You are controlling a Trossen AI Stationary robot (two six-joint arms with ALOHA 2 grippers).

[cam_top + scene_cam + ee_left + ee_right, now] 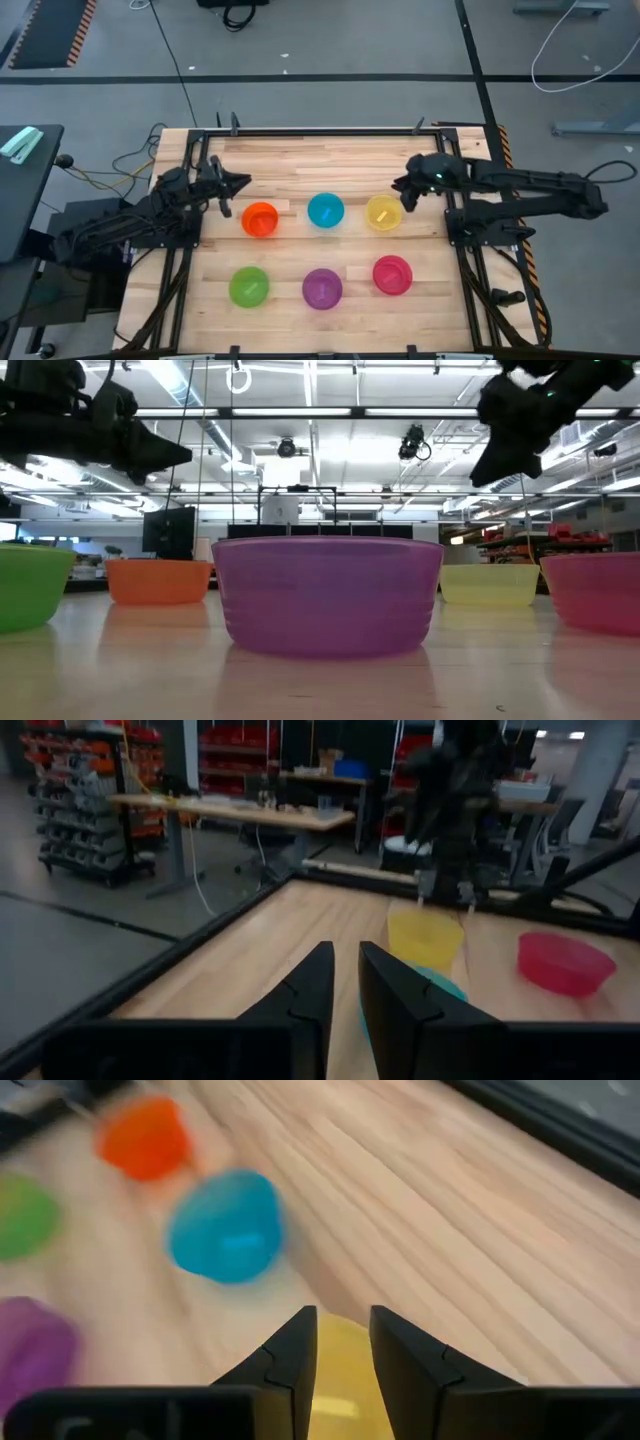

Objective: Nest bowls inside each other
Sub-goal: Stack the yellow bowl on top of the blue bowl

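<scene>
right claw [404, 196] hangs narrowly parted, empty, above the yellow bowl [383, 212]; left claw [232, 190], narrowly parted too, at the orange bowl's [260, 219] ten o'clock.

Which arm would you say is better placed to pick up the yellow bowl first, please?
Probably the right: its hand hangs open at the yellow bowl, while the left hand is by the orange bowl.

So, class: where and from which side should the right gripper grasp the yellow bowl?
By its rim, from above: the yellow bowl sits upright with its mouth open, apart from its neighbours, and the open right gripper hovers over its edge, so one finger can probably drop inside the wall.
</scene>
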